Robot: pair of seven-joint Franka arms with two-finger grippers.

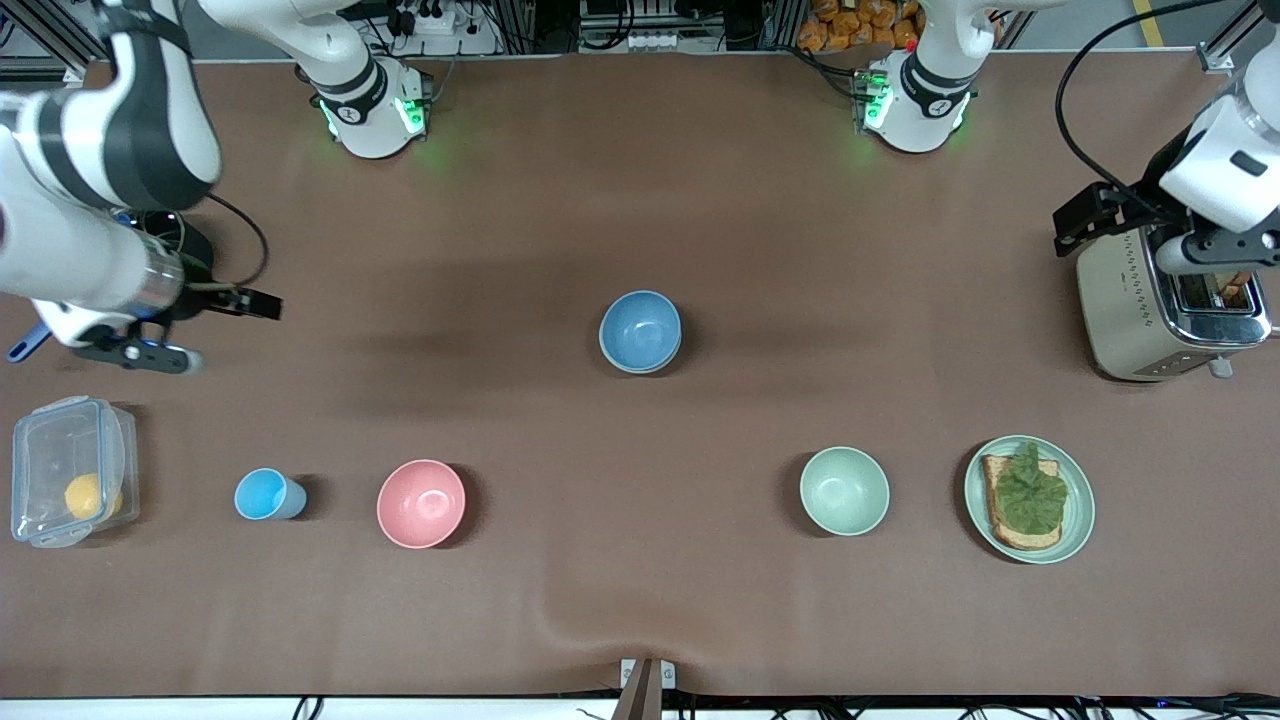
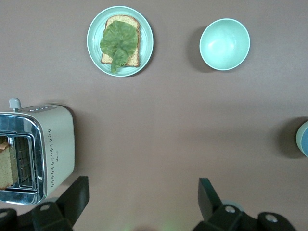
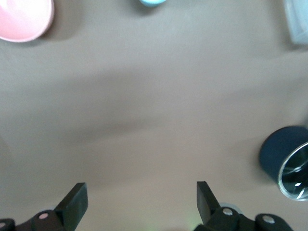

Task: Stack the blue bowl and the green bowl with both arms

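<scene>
Blue bowl [image 1: 640, 331] sitting frame centre, green bowl [image 1: 844, 490] lower right; I'm holding left gripper [image 2: 142, 192] and right gripper [image 3: 142, 197] wide open, empty; neither is near the pink bowl [image 1: 421, 503].

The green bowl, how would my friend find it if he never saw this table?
Start at the toaster at the left arm's end of the table, then find the plate of toast nearer the front camera. The green bowl sits beside that plate, toward the middle. It is deep, empty and pale green, unlike the pink bowl.
</scene>
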